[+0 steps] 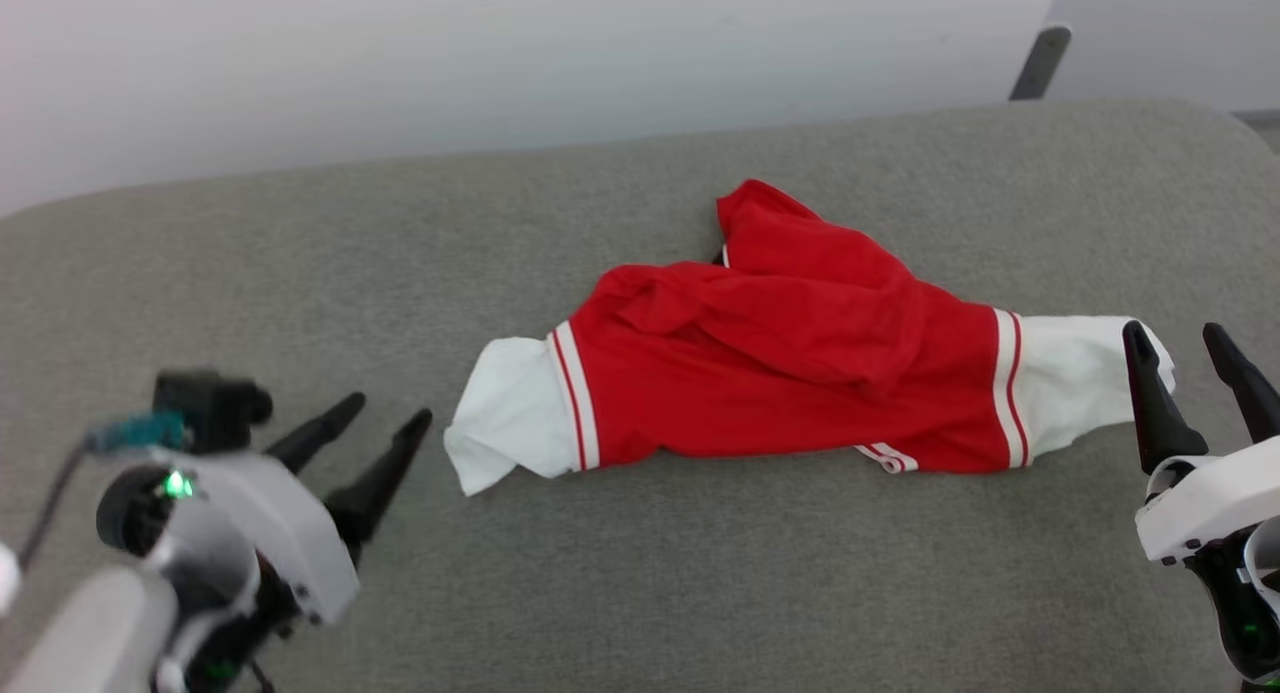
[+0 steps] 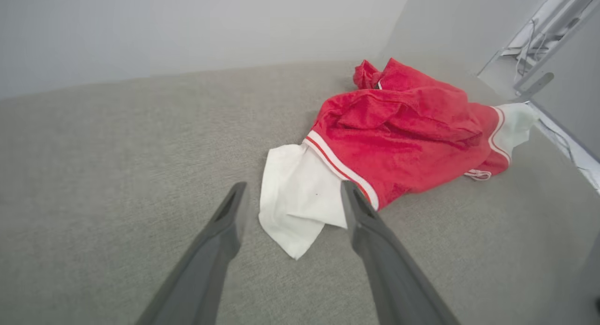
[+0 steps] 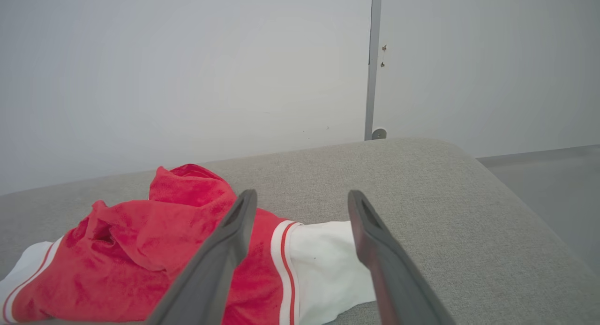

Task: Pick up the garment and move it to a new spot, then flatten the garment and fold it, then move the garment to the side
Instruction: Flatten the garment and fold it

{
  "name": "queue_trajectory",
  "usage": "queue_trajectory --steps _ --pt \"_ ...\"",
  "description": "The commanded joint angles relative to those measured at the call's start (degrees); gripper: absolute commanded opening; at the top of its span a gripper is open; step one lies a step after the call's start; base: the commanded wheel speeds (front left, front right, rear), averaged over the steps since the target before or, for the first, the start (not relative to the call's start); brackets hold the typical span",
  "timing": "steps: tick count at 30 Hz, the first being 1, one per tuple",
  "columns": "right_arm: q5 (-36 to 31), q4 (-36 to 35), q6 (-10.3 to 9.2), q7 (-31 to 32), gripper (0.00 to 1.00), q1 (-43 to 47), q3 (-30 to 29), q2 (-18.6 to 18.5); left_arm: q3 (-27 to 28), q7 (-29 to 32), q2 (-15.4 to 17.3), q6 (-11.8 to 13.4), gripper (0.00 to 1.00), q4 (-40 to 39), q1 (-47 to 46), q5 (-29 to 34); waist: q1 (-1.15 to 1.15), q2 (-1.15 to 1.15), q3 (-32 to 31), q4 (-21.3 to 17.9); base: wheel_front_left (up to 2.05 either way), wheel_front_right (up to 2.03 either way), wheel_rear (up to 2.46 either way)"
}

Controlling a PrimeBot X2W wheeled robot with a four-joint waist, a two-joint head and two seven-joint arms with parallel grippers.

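The shirt [image 1: 790,373] lies bunched mid-cushion [image 1: 700,573], white sleeves out at 9 and 3 o'clock. At 8 o'clock the left gripper [image 1: 390,407] hangs spread and empty near one sleeve; at 3 o'clock the right gripper [image 1: 1172,327], spread and empty, sits at the other sleeve's tip

Garment [image 3: 117,268] cropped below (right wrist view).

Left hand [image 2: 293,185] spread beside garment [image 2: 398,137], clear of its white sleeve [image 2: 295,210].
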Motion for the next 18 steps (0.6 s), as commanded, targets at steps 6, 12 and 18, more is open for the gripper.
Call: queue_trajectory --steps 6,12,18 --pt "0.05 -2.38 -0.02 0.05 1.00 -0.50 -0.23 1.04 -0.87 11.24 0.02 0.54 1.00 7.40 -8.43 -6.07 0.00 0.00 2.58 -1.84 0.00 0.00 0.00" --pt "0.46 -2.73 -0.02 -0.02 1.00 -1.44 -0.21 1.02 -3.09 16.44 -1.14 0.23 1.00 15.81 -16.61 -7.42 0.00 0.00 4.17 -2.30 0.00 0.00 0.00" --pt "0.72 -2.71 -0.02 -0.09 1.00 -2.33 0.13 0.74 -6.01 20.05 -2.23 -0.02 1.00 22.84 -22.25 -7.22 0.00 0.00 5.92 -2.95 0.00 0.00 0.00"
